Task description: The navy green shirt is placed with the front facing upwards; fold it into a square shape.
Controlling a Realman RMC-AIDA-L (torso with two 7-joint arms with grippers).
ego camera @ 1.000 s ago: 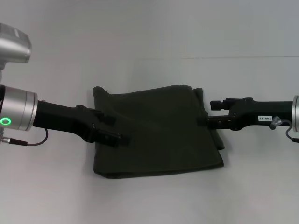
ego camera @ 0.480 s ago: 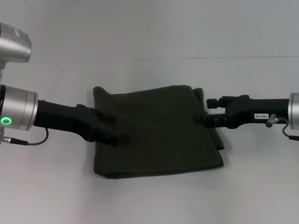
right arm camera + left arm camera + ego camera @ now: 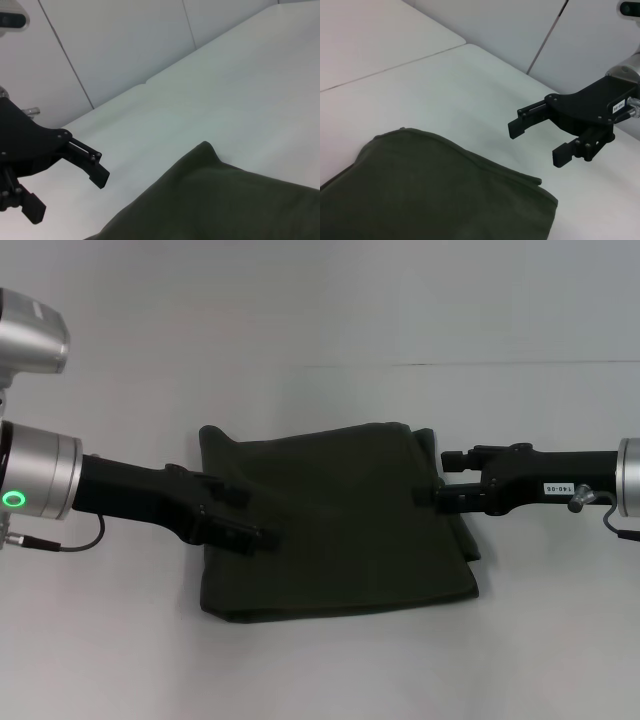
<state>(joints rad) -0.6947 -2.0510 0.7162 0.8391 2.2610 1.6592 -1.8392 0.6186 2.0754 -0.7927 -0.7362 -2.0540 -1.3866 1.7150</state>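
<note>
The left gripper (image 3: pixel 245 517) hangs over the left edge of the navy green shirt (image 3: pixel 335 520), fingers spread, empty. The shirt lies folded mid-table (image 3: pixel 320 300), lettering hidden. At its right edge, the right gripper (image 3: pixel 540 137) shows parted, empty fingers in the left wrist view.

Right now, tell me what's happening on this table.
A two-armed robot is folding a dark green shirt, which already lies on the white table as a rough square with no lettering showing. The left gripper is over the shirt's left edge and the right gripper is at its right edge. Both are open and neither holds any cloth. The right side of the fold looks a bit uneven, with layers sticking out.
</note>
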